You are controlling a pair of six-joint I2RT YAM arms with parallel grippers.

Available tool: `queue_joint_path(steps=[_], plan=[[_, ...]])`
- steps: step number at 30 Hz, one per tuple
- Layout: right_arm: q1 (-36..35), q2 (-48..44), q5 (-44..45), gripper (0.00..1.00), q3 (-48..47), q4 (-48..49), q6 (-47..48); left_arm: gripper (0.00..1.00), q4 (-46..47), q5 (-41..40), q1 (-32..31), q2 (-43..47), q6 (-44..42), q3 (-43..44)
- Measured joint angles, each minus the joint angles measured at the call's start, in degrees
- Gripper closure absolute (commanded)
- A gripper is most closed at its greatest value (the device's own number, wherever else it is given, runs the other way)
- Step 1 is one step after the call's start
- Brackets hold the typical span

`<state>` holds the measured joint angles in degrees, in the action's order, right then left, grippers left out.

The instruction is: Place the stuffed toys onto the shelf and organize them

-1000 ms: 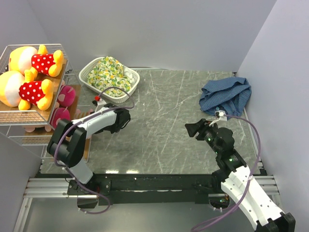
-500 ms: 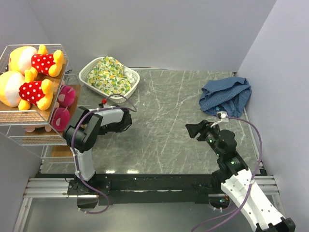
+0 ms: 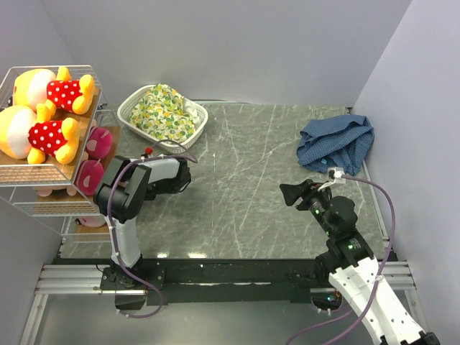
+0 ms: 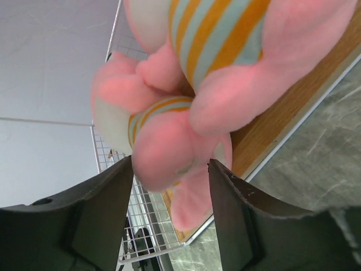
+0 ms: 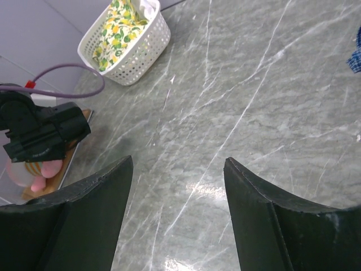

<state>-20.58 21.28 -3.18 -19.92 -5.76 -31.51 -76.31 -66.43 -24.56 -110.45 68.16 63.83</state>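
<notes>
Two yellow bears (image 3: 43, 90) (image 3: 36, 136) in red dotted shirts lie on the top tier of the shelf (image 3: 43, 176). Pink stuffed toys (image 3: 99, 142) (image 3: 90, 174) sit on the lower board, and another pink toy (image 3: 92, 221) shows at its near corner. In the left wrist view my left gripper (image 4: 171, 169) is open, with the leg of a pink toy in a striped shirt (image 4: 208, 51) between its fingers; the toy rests on the wooden board (image 4: 282, 124). My right gripper (image 3: 291, 192) (image 5: 179, 164) hangs open over bare table with nothing between its fingers.
A white oval basket (image 3: 129, 108) (image 5: 135, 62) with green-yellow floral cloth stands at the back left, just beyond the shelf. A blue checked cloth (image 3: 336, 144) lies at the back right. Walls close in on the left, back and right.
My left gripper's jaws have opened from shut, and the gripper has lowered slightly and turned. A pink toy now shows at the shelf's near lower corner. The right arm drifted slightly.
</notes>
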Motion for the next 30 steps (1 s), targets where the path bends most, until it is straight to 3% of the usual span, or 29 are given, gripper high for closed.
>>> queue_joint_path(steps=[6, 14, 17, 20, 21, 26, 30], plan=[[0.0, -1.5, 0.8, 0.27, 0.0, -0.8, 0.2, 0.27, -0.1, -0.7, 0.0, -0.1, -0.1, 0.1], [0.0, -0.2, 0.4, 0.26, -1.5, -1.7, 0.0, 0.02, -0.4, -4.9, -4.2, 4.5, -1.4, 3.1], [0.0, 0.7, 0.1, 0.26, -2.6, -2.3, -0.1, 0.03, -0.5, -6.8, -8.3, 6.9, -2.1, 7.1], [0.0, 2.1, -0.2, 0.15, -4.6, -3.6, -0.1, 0.04, -0.6, -8.1, -15.7, 7.9, -3.4, 14.1], [0.0, 2.4, -0.4, 0.01, -5.4, -4.1, -0.1, 0.04, 0.3, -8.2, -18.1, 8.0, -4.5, 16.0], [0.0, 4.7, -2.5, 0.0, -11.7, -6.7, 0.8, 0.04, 16.0, -0.5, -29.3, 14.1, -19.4, 18.3], [0.0, 6.7, -2.5, 0.0, -15.6, -7.6, 0.0, 0.04, 39.8, 16.4, -31.6, 31.6, -32.4, 7.2]])
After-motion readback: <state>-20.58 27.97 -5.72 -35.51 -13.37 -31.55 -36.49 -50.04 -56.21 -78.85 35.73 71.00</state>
